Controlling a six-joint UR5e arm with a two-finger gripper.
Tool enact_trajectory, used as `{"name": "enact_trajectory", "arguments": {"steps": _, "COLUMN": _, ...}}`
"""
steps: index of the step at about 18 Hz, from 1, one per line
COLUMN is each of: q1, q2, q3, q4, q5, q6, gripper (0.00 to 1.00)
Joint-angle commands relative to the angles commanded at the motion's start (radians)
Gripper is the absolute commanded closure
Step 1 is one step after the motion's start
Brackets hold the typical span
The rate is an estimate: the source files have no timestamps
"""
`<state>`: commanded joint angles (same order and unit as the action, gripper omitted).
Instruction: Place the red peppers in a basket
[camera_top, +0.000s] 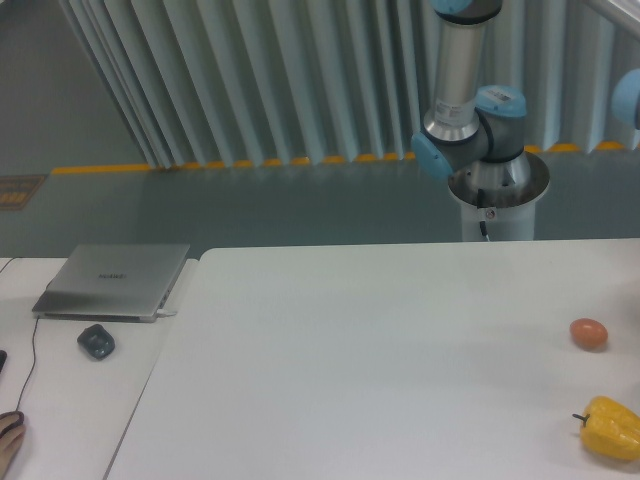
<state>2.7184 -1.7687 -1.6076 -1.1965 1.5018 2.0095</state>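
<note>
A white counter (380, 360) holds a yellow pepper (611, 428) at its right edge, an orange-brown egg-shaped thing (589, 333) just behind. The end effector is out of view.

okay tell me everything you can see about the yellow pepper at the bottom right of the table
The yellow pepper is a bell pepper with a lumpy, lobed body and a smooth, slightly shiny skin. A short dark stem sticks out of its left end, so it lies on its side. It rests on the white table near the lower right corner of the picture, its right side cut off by the picture edge. Nothing else touches it; the small orange-brown egg-shaped object sits apart, farther back on the table.
</note>
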Motion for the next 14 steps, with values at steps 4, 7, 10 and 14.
{"name": "enact_trajectory", "arguments": {"steps": 4, "q1": -0.066, "q2": 0.021, "q3": 0.000, "q4": -0.003, "q5": -0.002, "q6": 0.002, "gripper": 0.00}}
{"name": "enact_trajectory", "arguments": {"steps": 7, "q1": -0.094, "q2": 0.023, "q3": 0.008, "q4": -0.017, "q5": 0.000, "q6": 0.008, "gripper": 0.00}}
{"name": "enact_trajectory", "arguments": {"steps": 10, "q1": -0.103, "q2": 0.022, "q3": 0.014, "q4": -0.025, "q5": 0.005, "q6": 0.066, "gripper": 0.00}}
{"name": "enact_trajectory", "arguments": {"steps": 14, "q1": -0.115, "q2": 0.017, "q3": 0.011, "q4": -0.025, "q5": 0.008, "q6": 0.060, "gripper": 0.00}}
